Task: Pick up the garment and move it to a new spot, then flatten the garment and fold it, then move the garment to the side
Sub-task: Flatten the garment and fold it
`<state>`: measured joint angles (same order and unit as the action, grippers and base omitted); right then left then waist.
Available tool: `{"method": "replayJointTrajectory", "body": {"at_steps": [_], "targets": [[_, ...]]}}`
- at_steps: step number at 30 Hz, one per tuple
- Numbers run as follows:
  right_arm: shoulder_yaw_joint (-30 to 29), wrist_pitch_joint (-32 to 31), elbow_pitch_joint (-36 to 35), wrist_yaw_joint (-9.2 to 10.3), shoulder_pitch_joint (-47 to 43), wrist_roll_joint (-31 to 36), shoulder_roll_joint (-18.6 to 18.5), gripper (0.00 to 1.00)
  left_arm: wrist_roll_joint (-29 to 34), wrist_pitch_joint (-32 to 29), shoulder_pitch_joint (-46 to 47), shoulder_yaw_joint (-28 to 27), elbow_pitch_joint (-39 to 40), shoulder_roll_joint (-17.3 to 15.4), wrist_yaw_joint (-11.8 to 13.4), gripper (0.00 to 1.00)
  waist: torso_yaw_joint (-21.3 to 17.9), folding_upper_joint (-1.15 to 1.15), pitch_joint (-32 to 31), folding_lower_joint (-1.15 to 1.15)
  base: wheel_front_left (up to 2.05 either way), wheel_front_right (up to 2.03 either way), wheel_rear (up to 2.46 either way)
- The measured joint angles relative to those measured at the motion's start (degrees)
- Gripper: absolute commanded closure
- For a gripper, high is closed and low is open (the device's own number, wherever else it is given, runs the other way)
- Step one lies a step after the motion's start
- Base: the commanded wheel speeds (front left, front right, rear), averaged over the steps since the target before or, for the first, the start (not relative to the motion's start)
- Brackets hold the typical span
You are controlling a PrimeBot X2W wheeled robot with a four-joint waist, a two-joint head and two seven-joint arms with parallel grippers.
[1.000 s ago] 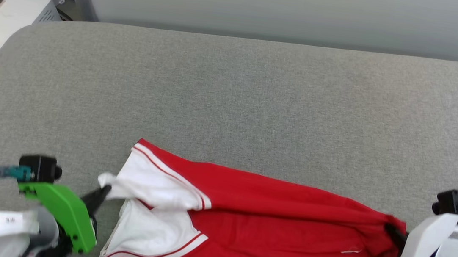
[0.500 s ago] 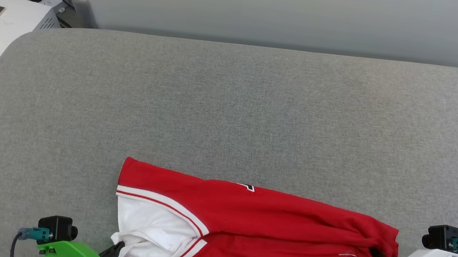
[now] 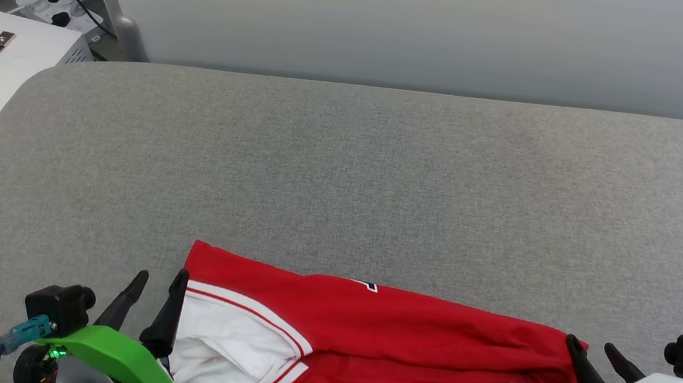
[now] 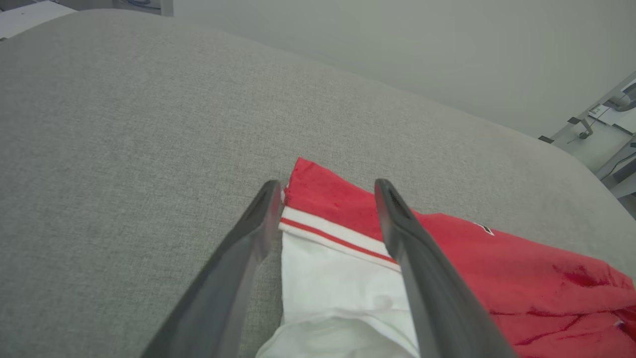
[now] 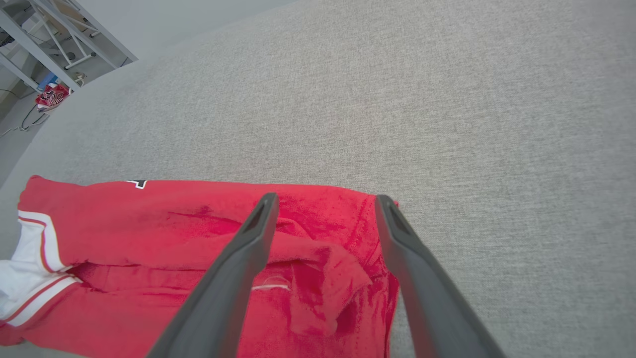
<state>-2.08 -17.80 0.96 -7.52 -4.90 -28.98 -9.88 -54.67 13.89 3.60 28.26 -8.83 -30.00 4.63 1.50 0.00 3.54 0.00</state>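
Garment point(image 3: 395, 343) lies long-axis left-right on surface point(image 3: 343, 173); left gripper point(image 3: 162, 274) at sleeve end, right gripper point(image 3: 589, 343) at hem end, both jaws open.

Left of the grey fabric surface point(image 3: 343, 173) sit a white handled box point(image 3: 5, 70) and a power strip point(image 3: 59, 4).

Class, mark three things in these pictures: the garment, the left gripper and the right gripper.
garment point(image 3: 427, 340), head view, on the red body fabric.
left gripper point(image 3: 162, 274), head view, midway between its two fingertips.
right gripper point(image 3: 589, 343), head view, midway between its two fingertips.
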Motion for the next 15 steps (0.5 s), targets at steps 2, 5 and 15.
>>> {"method": "replayJointTrajectory", "body": {"at_steps": [2, 5, 15], "targets": [[-1.5, -1.7, -1.1, -0.01, -0.1, 0.3, 0.0, 0.00, 1.9, 0.5, 0.0, -1.6, 1.4, 0.8, 0.6, 0.00, -0.1, 0.00, -0.4, 0.00, 0.00, 0.00, 0.00], [-4.4, -5.3, -1.7, 0.00, -0.6, 1.0, -0.6, 0.00, 6.2, 0.7, 0.0, -4.3, 4.5, 2.4, 1.6, 0.00, 0.0, 0.00, -0.9, 0.00, 0.00, 0.00, 0.00], [-6.1, -17.0, -1.9, 0.00, -0.8, 2.1, -1.6, 0.00, 20.2, 0.8, -0.6, -11.3, 11.4, 8.6, 2.7, 0.00, 0.9, 0.00, 0.8, 0.00, 0.00, 0.00, 0.00]]}}
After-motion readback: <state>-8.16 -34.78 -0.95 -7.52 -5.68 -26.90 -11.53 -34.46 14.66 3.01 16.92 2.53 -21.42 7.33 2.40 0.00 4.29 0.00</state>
